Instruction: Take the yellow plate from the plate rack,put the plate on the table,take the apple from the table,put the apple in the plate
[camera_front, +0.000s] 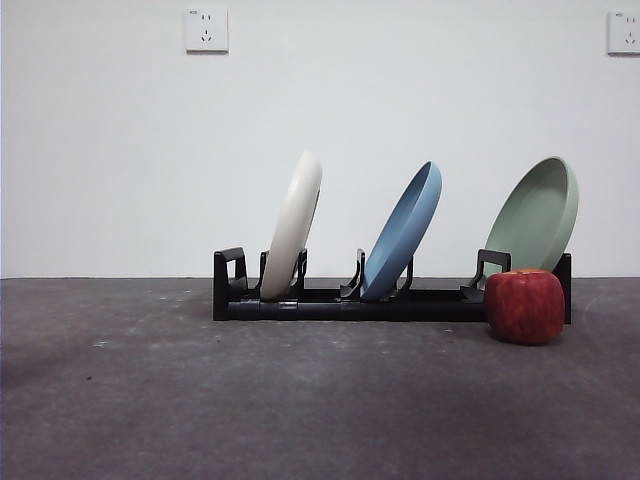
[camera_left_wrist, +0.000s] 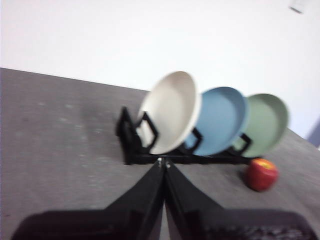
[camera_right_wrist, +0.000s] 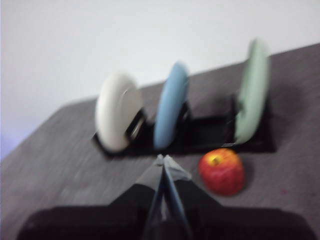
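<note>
Three plates stood racked; yellow plate (camera_front: 293, 226) at frame left. Left claw (camera_left_wrist: 163, 162) and right claw (camera_right_wrist: 162, 161) closed, empty. Advised: open, pinch upper rim, lift clear.

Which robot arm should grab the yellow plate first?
Probably the left. Its shut pincer points at the yellow plate, standing in the plate rack. The right pincer sits nearer the apple.

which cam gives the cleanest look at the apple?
Front view: the apple is sharp and near, on the table in front of the plate rack end under the sage-green plate. Left wrist shows it small and blurred; right wrist larger, from above, also blurred.
</note>
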